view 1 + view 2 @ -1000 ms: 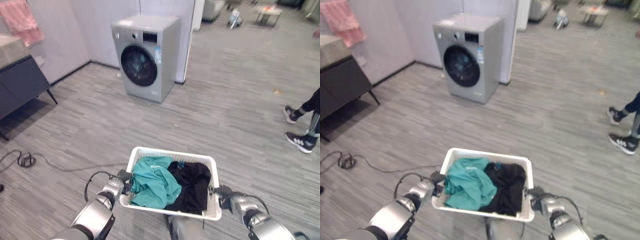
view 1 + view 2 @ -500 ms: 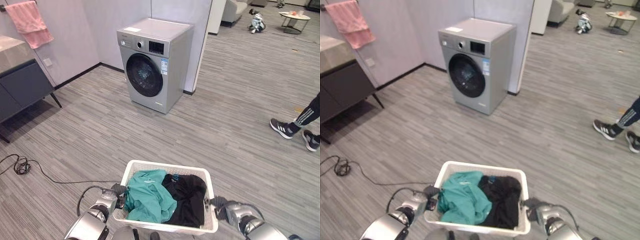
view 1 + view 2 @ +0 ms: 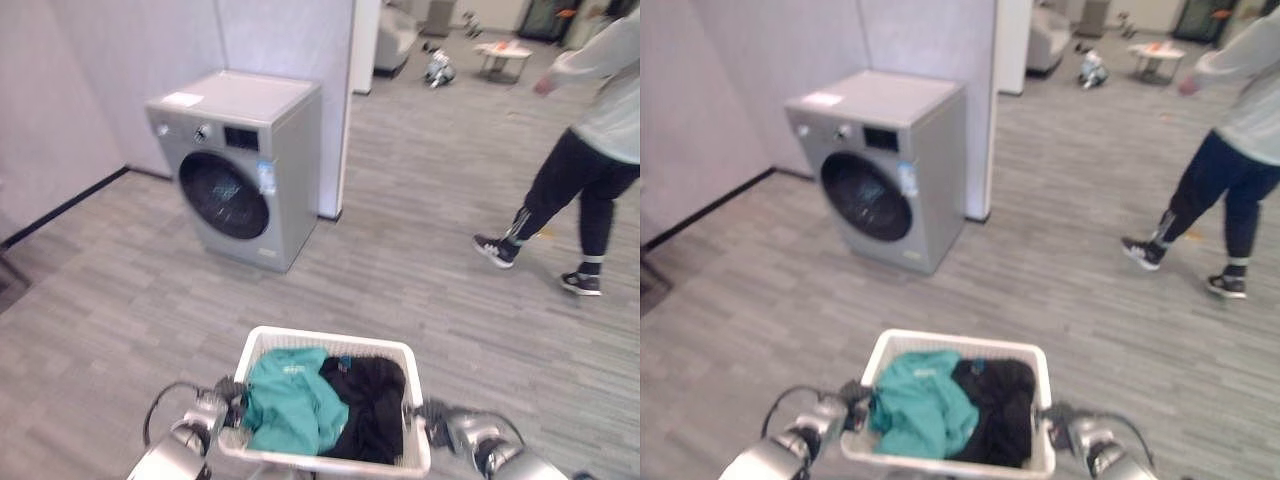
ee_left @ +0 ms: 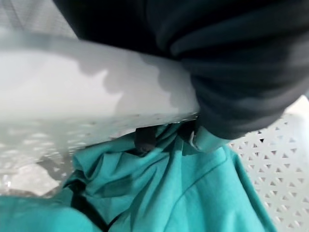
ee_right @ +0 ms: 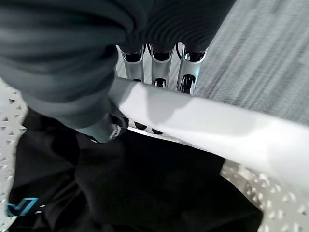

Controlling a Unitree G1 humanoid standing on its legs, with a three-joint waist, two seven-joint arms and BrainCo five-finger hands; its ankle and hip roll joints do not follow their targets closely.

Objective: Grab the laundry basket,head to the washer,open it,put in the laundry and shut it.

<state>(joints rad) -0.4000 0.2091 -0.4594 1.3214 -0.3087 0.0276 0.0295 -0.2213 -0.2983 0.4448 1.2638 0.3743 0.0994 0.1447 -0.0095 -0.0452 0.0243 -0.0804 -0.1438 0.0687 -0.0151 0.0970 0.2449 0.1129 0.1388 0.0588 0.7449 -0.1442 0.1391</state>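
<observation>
The white laundry basket (image 3: 325, 345) is carried low in front of the robot, held by its two short ends; inside it a teal garment (image 3: 288, 400) is heaped on the left and a black garment (image 3: 368, 405) on the right, the two touching at the middle. The left hand (image 3: 228, 392) is clamped on the left rim, which is seen in the left wrist view crossing under the dark cover with the teal cloth just past it; the right hand (image 5: 159, 67) is closed on the right rim, its silver fingers (image 5: 186, 72) hooked over the outside and the thumb pressed inside against the black cloth. The basket's long axis is laid across the robot, from hand to hand. The silver washing machine (image 3: 240, 180) is stood ahead and to the left, well apart from the basket, its round dark door (image 3: 224, 195) shut and angled toward the robot; the walk is judged unfinished, and a leftward bearing is called for. A person (image 3: 585, 150) is seen walking on the grey floor (image 3: 420, 260) far to the right.
</observation>
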